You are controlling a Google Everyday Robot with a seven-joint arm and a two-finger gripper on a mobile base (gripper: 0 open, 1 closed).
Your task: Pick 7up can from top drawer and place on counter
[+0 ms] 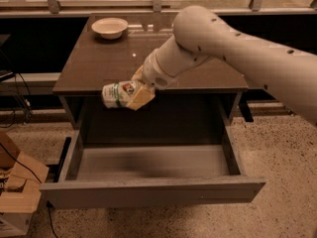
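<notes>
The 7up can is silver-white with green markings and lies sideways in my gripper, which is shut on it. I hold it in the air above the open top drawer, level with the front edge of the counter. The drawer is pulled out wide and its grey floor shows nothing in it. My white arm reaches in from the upper right, over the counter.
A shallow white bowl sits at the counter's back left. A cardboard box and cables lie on the speckled floor at the left. A railing and dark shelf run behind the counter.
</notes>
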